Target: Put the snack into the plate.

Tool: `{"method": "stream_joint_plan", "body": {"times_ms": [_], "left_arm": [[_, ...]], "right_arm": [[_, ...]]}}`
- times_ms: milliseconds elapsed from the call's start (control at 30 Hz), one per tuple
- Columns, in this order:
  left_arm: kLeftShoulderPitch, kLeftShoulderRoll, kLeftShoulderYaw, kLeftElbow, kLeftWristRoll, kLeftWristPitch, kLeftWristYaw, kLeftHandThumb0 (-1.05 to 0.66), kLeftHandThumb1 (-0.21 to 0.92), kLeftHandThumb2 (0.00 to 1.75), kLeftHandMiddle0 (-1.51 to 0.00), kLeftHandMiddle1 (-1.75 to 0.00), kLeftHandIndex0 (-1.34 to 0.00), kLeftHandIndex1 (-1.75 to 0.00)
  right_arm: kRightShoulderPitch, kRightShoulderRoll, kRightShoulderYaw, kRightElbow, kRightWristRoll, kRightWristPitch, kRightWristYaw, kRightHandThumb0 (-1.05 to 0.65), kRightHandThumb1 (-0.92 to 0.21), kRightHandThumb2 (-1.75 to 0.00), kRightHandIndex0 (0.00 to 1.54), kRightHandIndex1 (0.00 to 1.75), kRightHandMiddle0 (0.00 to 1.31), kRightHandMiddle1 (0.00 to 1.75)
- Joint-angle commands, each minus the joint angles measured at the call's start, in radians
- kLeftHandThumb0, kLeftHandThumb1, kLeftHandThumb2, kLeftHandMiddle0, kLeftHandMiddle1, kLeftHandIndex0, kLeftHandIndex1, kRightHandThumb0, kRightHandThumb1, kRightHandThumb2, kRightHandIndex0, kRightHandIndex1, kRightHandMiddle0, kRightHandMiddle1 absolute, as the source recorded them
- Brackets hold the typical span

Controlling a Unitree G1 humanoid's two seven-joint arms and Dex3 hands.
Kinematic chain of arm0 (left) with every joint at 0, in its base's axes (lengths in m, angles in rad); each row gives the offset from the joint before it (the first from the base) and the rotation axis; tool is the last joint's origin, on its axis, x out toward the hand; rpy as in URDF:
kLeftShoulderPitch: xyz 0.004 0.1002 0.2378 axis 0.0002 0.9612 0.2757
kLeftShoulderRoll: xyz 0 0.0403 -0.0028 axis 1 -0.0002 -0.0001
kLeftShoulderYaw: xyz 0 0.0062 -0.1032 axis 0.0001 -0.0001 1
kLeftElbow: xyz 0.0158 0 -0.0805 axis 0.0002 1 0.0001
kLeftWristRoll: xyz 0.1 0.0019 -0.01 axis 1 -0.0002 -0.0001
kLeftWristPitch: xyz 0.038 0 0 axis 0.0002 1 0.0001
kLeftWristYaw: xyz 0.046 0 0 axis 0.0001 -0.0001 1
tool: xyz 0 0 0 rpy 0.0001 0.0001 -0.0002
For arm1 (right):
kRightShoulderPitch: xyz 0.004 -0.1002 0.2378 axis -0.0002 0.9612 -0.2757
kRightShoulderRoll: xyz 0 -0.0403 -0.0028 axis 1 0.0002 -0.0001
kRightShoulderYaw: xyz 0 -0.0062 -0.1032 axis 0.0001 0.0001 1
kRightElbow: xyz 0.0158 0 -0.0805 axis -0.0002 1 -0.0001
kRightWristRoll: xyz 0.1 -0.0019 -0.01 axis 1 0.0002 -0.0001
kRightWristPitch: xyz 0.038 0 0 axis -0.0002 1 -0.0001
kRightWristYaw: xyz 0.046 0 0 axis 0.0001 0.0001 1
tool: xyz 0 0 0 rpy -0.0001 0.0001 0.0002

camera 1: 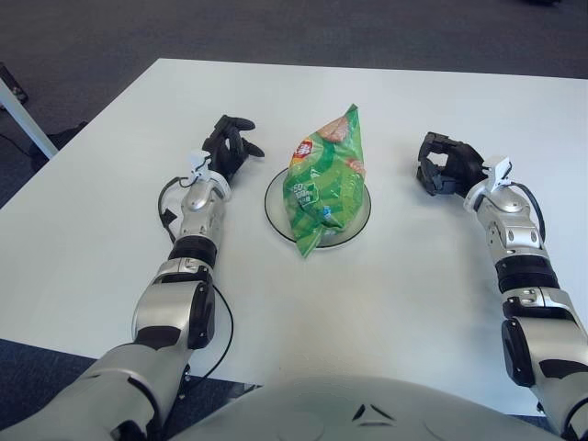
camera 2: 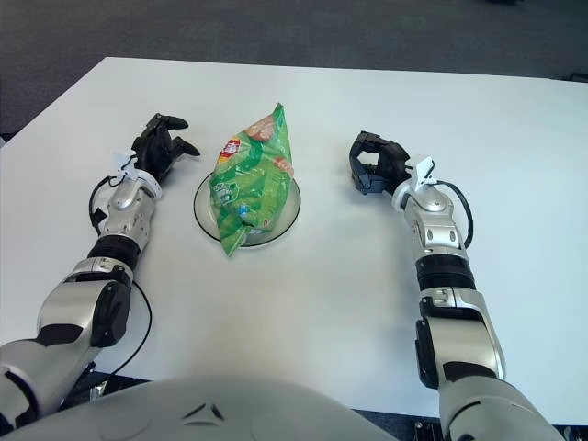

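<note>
Green snack bag (camera 1: 323, 182) lies across the plate (camera 1: 359, 218), both ends overhanging the rim. Left hand (camera 1: 230, 150) just left of the plate, fingers curled, holding nothing. Right hand (camera 1: 445, 166) farther off on the right, fingers curled, also holding nothing. White table (camera 1: 367, 303) underneath.

One snack bag (camera 1: 323, 188), one plate (camera 1: 360, 217), one table (camera 1: 386, 294), two hands

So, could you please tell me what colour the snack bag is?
Mostly green snack bag, clearest in the left eye view.
</note>
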Motion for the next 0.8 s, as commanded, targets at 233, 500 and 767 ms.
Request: {"method": "stream_joint_plan", "body": {"times_ms": [233,500,767], "left_arm": [[0.087,0.024,0.000,0.019,0.010,0.092,-0.052,-0.49,0.85,0.81,-1.18,-1.75,-0.83,-1.75],[0.132,0.013,-0.004,-0.036,-0.001,0.100,-0.108,-0.47,0.77,0.86,-1.26,-1.75,-0.91,-1.75],[0.169,0.004,-0.010,-0.101,-0.008,0.110,-0.128,-0.45,0.71,0.90,-1.28,-1.75,-0.94,-1.75]], "right_arm": [[0.107,0.039,0.011,0.063,-0.033,0.073,-0.041,-0.44,-0.45,-1.15,1.13,1.75,0.51,1.75],[0.137,0.079,-0.039,0.012,-0.009,0.069,-0.106,-0.44,-0.43,-1.17,1.13,1.75,0.52,1.75],[0.156,0.101,-0.066,-0.022,-0.009,0.061,-0.139,-0.45,-0.42,-1.19,1.18,1.75,0.53,1.75]]}}
